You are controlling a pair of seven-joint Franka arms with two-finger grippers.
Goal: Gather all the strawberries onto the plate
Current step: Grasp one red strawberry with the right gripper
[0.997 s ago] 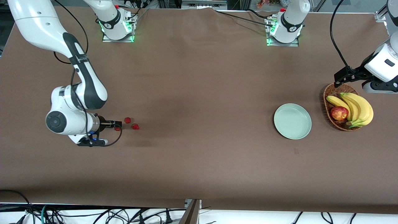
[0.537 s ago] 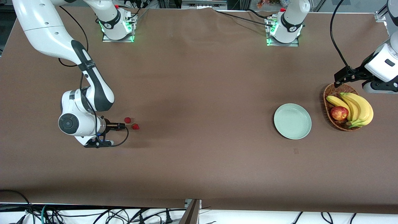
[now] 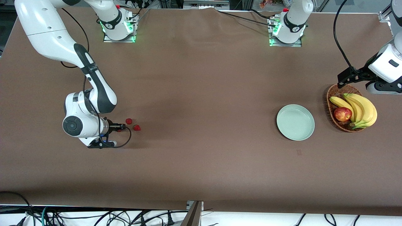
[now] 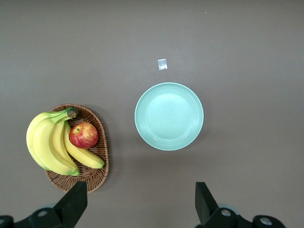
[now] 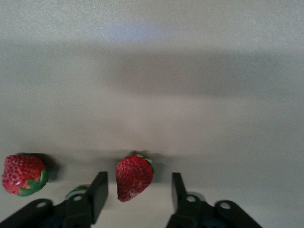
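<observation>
With the right gripper (image 5: 137, 192) down at the table, jaws apart around one strawberry (image 5: 134, 176): first pick. Next: squeeze, lift, carry to plate (image 3: 295, 122). Left gripper (image 4: 138, 202) waiting high over the fruit basket's edge, jaws apart.

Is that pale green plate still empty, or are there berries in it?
Empty. The round, glossy pale mint-green plate shows only its bare surface in the front and left wrist views; tiny red strawberries lie on the table toward the right arm's end.

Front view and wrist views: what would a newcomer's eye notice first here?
First, the right end effector low at the right arm's end of the table, its fingers around one strawberry, with two more strawberries beside it. Next, the plate, and the basket of bananas and apple under the open left end effector.
</observation>
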